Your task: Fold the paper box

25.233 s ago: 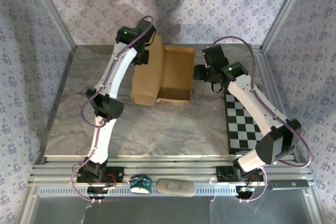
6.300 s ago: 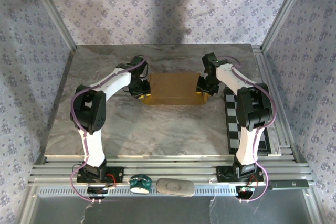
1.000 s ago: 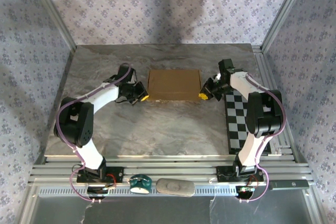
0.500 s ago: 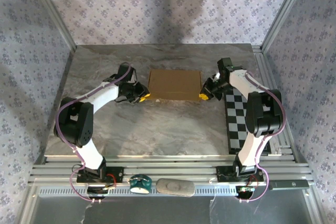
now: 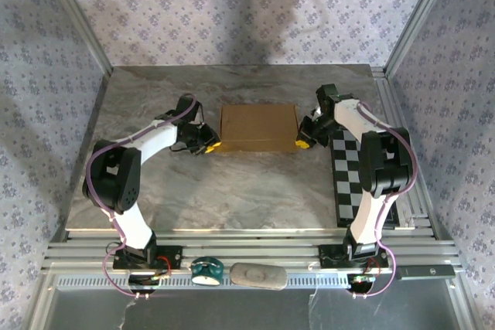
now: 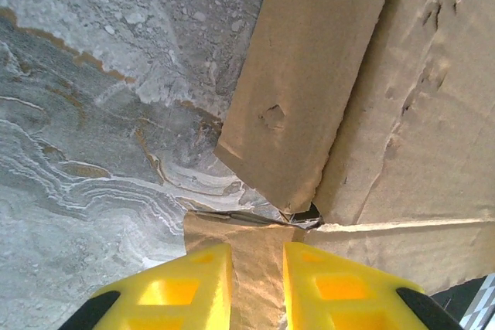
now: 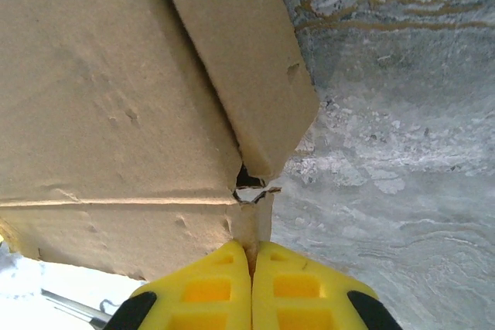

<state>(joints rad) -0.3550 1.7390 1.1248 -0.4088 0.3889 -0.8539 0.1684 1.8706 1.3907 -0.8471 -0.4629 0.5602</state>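
The paper box [image 5: 259, 127] is a tan, closed, shallow rectangle lying flat on the marble table [image 5: 232, 183]. My left gripper [image 5: 210, 145] is at the box's near-left corner. In the left wrist view its yellow fingers [image 6: 193, 284] stand a little apart, open, over a small corner flap [image 6: 255, 237] seen flat between them. My right gripper [image 5: 302, 143] is at the near-right corner. The right wrist view shows it [image 7: 252, 246] shut on a thin cardboard tab [image 7: 261, 214] held edge-on. A side flap [image 7: 240, 59] leans against the box wall there, and another flap [image 6: 309, 75] on the left.
A black-and-white checkered board [image 5: 356, 183] lies at the table's right edge, under the right arm. Patterned walls and metal posts close in the back and sides. On the rail in front of the table sit a teal object [image 5: 206, 270] and a grey oval one [image 5: 258, 275].
My left jaws have parted from shut to slightly open at the box's corner. Both grippers have moved well down towards the table.
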